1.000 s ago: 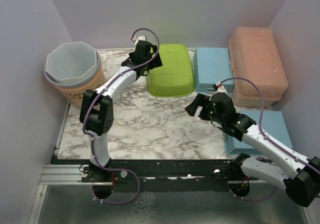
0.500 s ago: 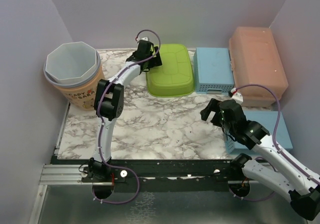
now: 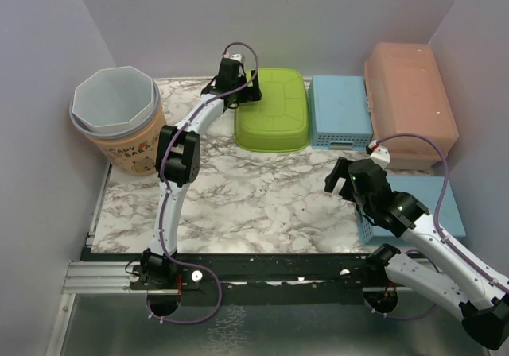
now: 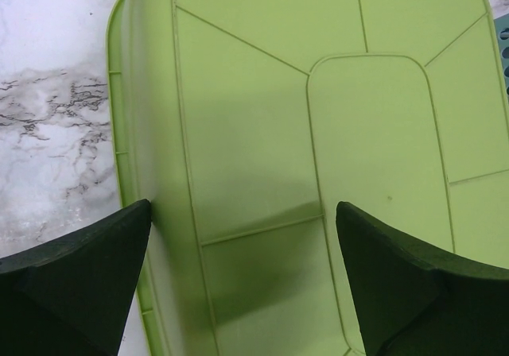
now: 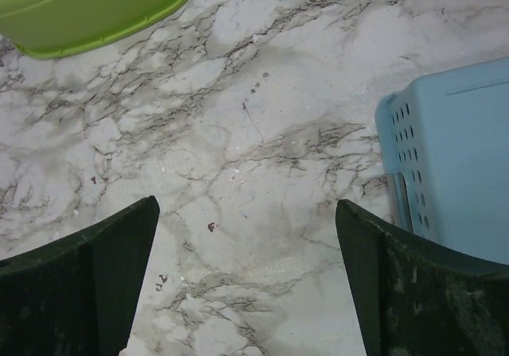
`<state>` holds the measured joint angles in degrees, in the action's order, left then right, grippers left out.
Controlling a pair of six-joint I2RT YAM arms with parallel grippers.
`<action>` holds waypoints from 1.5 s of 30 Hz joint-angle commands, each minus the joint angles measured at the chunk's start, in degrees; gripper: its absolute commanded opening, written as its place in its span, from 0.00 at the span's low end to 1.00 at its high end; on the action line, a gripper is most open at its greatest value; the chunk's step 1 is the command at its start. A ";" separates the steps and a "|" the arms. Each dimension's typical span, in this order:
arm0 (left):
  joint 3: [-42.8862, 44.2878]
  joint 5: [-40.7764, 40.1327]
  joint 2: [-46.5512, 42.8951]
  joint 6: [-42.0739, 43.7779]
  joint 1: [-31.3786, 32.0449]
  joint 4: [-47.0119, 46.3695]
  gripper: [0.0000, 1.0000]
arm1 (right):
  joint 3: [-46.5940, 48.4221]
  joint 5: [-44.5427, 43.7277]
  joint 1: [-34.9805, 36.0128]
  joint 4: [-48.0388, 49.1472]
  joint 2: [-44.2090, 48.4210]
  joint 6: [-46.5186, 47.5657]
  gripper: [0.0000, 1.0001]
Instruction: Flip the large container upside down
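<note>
The large green container [image 3: 273,111] lies bottom up at the back middle of the marble table, its ribbed base facing the camera. My left gripper [image 3: 246,94] stands open over its left side. In the left wrist view the base of the green container [image 4: 318,133] fills the frame, and the left gripper [image 4: 242,205] straddles its near left part, pressing against it. My right gripper [image 3: 340,179] stands open over bare marble at the right. In the right wrist view, nothing lies between the fingers of the right gripper [image 5: 246,201], and a corner of the green container [image 5: 87,6] shows at the top left.
A paper tub with a white liner [image 3: 115,110] stands at the back left. A light blue basket [image 3: 340,110] sits right of the green container, and a pink bin [image 3: 409,102] stands in the back right corner. Another blue basket [image 3: 433,205] [image 5: 453,157] lies under the right arm.
The right arm has drawn back to the right and toward the near edge, jaws open. The left arm has stretched further back, its gripper shifting slightly along the green container's left edge.
</note>
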<state>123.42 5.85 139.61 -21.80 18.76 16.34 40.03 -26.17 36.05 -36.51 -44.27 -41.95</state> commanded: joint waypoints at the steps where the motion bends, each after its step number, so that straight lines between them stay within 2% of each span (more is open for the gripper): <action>1: -0.05 3.98 -0.06 -0.96 0.35 1.28 0.99 | 0.71 -0.33 0.26 0.68 -1.22 -0.21 0.97; 11: -2.10 1.03 -14.49 1.10 -0.13 3.10 0.99 | 2.94 7.33 0.23 9.36 -9.43 2.58 0.97; 17: -13.97 -3.82 -30.96 4.78 -0.12 4.40 0.99 | 5.79 13.46 0.16 13.74 -15.74 3.27 0.97; 20: -22.37 -8.16 -40.20 4.87 -0.13 4.44 0.99 | 7.33 16.64 0.18 15.68 -18.64 3.56 0.97; 22: -28.29 -14.97 -46.96 3.04 -0.18 4.34 0.99 | 8.35 18.34 0.17 16.55 -20.67 3.67 0.97; 24: -32.59 -18.21 -53.02 2.41 -0.35 4.44 0.99 | 9.60 19.63 0.16 16.89 -22.65 3.64 0.97; 27: -36.77 -22.23 -61.47 0.82 -0.49 4.62 0.99 | 11.21 21.06 0.16 16.60 -25.00 3.42 0.97; 30: -38.10 -29.98 -67.50 -2.63 -0.56 7.49 0.99 | 11.39 21.92 0.17 17.20 -26.17 2.87 0.97; 36: -36.02 -44.24 -71.99 -4.42 -0.66 19.23 0.99 | 11.20 23.41 0.17 18.05 -26.92 2.69 0.97; 39: -36.90 -51.31 -74.29 -4.62 -0.94 20.76 0.99 | 11.01 23.89 0.16 18.29 -26.43 3.82 0.97; 42: -35.95 -53.48 -75.66 -2.39 -1.77 21.23 0.99 | 11.07 22.97 0.16 17.88 -26.23 5.02 0.97; 45: -31.72 -53.08 -73.07 0.43 -3.52 24.84 0.99 | 11.72 21.47 0.17 16.51 -26.30 5.53 0.97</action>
<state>86.96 -41.69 65.04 -24.69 17.23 35.40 50.22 -3.97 36.05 -19.38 -70.81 -38.20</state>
